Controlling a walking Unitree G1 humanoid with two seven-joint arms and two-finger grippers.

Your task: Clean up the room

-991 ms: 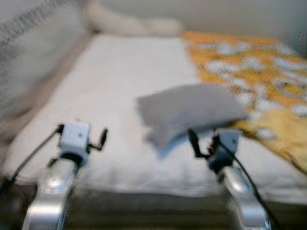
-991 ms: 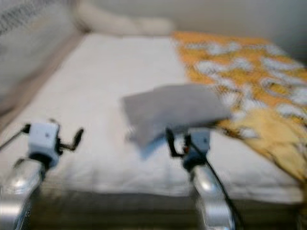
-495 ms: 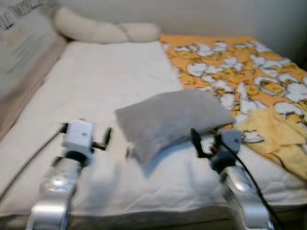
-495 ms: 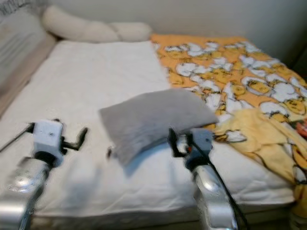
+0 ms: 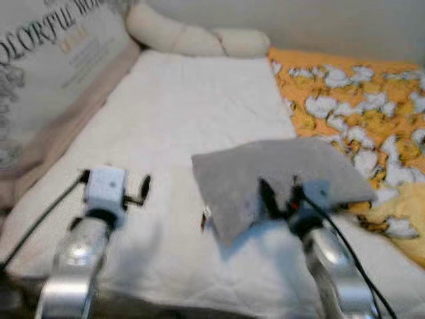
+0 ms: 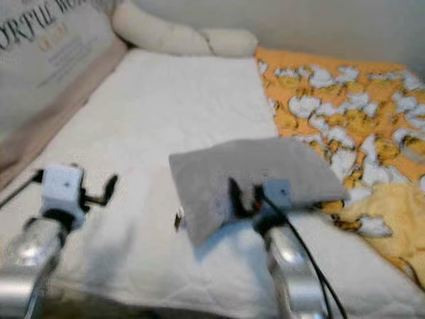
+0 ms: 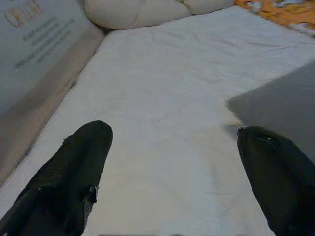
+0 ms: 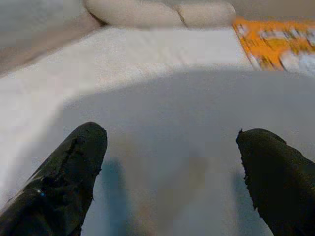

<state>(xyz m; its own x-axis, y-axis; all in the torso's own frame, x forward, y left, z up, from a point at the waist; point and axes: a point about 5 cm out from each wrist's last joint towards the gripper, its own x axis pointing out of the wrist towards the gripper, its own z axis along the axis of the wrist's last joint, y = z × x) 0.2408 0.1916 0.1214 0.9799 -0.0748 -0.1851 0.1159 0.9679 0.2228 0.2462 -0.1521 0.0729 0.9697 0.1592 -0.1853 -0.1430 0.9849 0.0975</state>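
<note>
A grey pillow (image 5: 285,166) lies flat on the white mattress (image 5: 199,106), its far corner overlapping an orange duck-print blanket (image 5: 352,93). My right gripper (image 5: 280,197) is open and hovers over the pillow's near edge. In the right wrist view the pillow (image 8: 172,123) spreads between the two black fingers (image 8: 64,182). My left gripper (image 5: 114,183) is open above bare mattress, to the left of the pillow. Its wrist view has the pillow's corner (image 7: 280,103) beside one finger (image 7: 275,182).
A long cream bolster (image 5: 192,38) lies across the head of the bed. A grey lettered panel (image 5: 46,60) runs along the left side. A crumpled yellow cloth (image 5: 405,206) sits on the blanket at the right. A small dark tag (image 5: 204,219) lies by the pillow's near corner.
The camera has swung, so the whole scene has shifted. My right gripper, just short of the pillow before, now reaches over its near edge. Both grippers stay open.
</note>
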